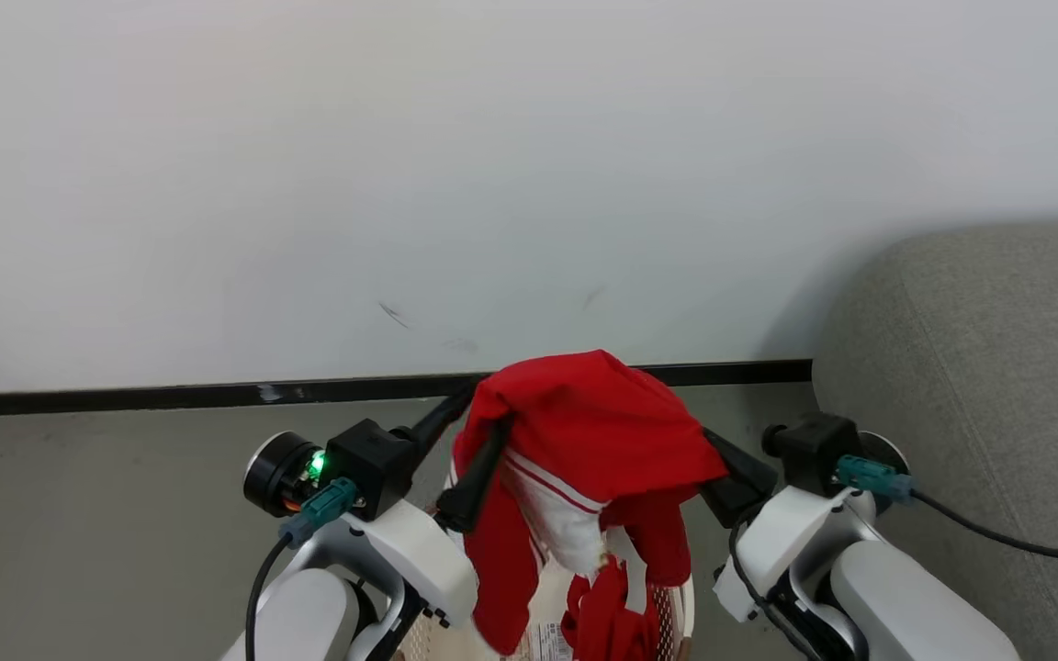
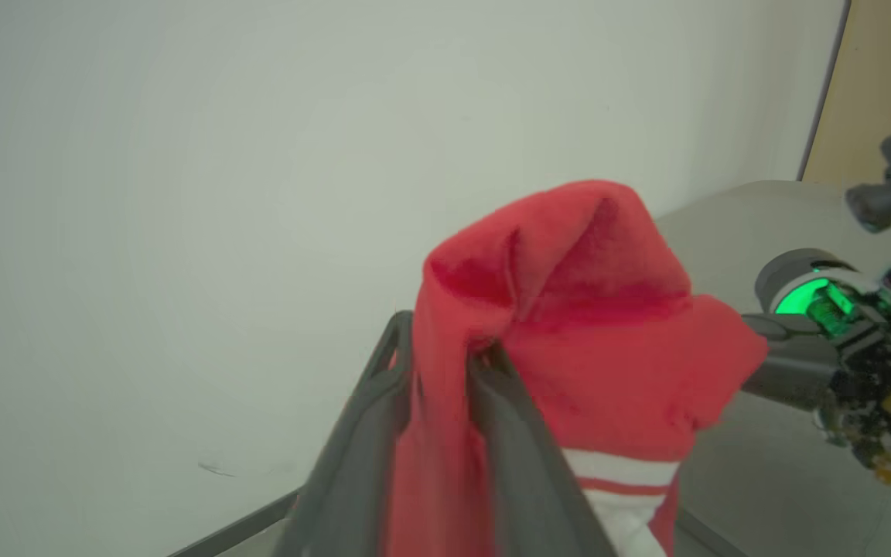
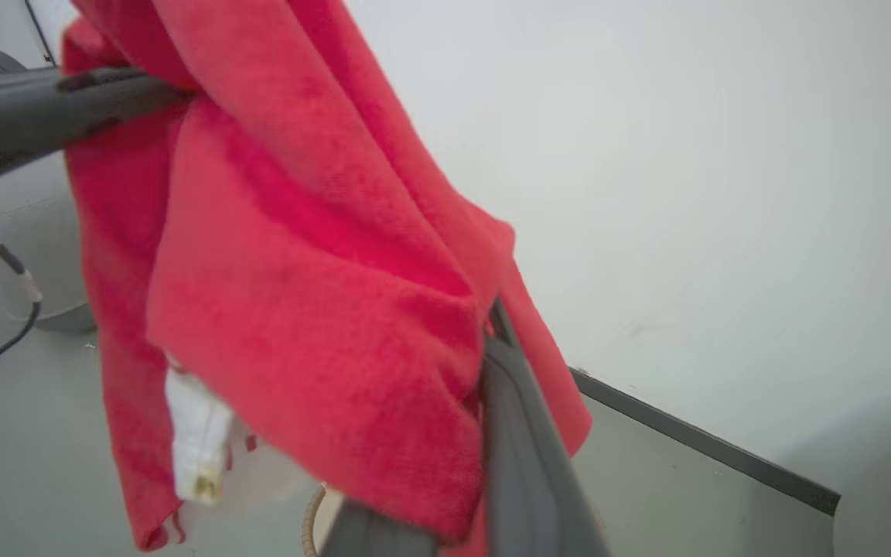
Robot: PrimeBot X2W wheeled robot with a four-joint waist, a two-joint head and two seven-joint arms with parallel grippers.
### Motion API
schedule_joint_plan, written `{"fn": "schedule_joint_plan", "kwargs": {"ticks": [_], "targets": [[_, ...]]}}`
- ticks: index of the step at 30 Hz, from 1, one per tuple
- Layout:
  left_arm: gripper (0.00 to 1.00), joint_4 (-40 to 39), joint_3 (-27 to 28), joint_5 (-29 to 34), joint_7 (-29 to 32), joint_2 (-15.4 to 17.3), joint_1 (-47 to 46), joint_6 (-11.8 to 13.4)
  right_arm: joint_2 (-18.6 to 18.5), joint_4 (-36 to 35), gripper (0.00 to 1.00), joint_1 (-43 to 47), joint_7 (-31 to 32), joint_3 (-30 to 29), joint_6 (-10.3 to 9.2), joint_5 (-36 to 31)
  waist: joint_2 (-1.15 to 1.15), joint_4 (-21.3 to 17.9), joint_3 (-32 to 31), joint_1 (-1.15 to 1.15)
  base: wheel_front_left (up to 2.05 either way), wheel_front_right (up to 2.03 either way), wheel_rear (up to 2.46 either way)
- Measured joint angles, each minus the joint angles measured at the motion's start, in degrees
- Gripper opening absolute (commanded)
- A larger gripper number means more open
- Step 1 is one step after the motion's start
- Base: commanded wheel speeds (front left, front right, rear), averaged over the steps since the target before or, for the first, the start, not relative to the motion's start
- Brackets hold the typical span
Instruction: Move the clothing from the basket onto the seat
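I am looking at a big pale wall (image 1: 492,184) with a grey floor (image 1: 79,514) under it, and the grey seat (image 1: 970,386) is sitting off to my right side, near but not touching anything I hold. The basket (image 1: 671,610) is sitting low between my two arms, and I am seeing just a bit of its holed side and the label (image 1: 552,638) on its bottom. The red clothing (image 1: 593,431) is hanging up over the basket, well above the rim, with its white panel (image 1: 575,528) drooping down. Some red cloth is dangling into the basket, and I cannot tell if that is a second piece. My left gripper (image 2: 445,348) is opening, with a fold of the clothing between both fingers. My right gripper (image 3: 492,348) is squeezing the cloth, I think, though the cloth is hiding one finger. I am guessing the clothing is light, soft and floppy, so it is going to sag and swing. It is not going to break. I am thinking a thick bunched fold near the top is the best place to hold, because a thin edge could slip out.
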Motion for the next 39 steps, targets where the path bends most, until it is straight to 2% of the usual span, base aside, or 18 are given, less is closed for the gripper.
{"fn": "schedule_joint_plan", "kwargs": {"ticks": [8,23,30,39], "targets": [[1.00,1.13,-0.45,-1.36,-1.45,-0.24,1.85,-0.04,-3.37,-1.00,0.00,4.00,0.01,-10.15,-0.01,0.97,0.00,-2.89,0.27,0.00,0.00,0.00,0.00],[1.00,2.12,-4.78,-3.38,-4.39,-0.40,5.63,-0.46,-6.91,-5.66,0.00,10.85,0.01,-23.61,-0.01,-0.66,0.00,-8.67,0.90,0.00,0.00,0.00,0.00],[1.00,2.09,-6.71,-3.38,-6.04,-0.47,5.75,-1.01,-6.68,-8.68,0.00,13.82,0.01,-27.33,-0.01,-1.15,0.00,-11.71,1.21,0.00,0.00,0.00,0.00],[1.00,1.82,-8.40,-3.36,-7.36,-0.58,5.73,-1.43,-5.48,-11.49,0.00,17.14,0.01,-28.69,-0.01,-1.66,0.00,-15.72,1.64,0.00,0.00,0.00,0.00]]}}
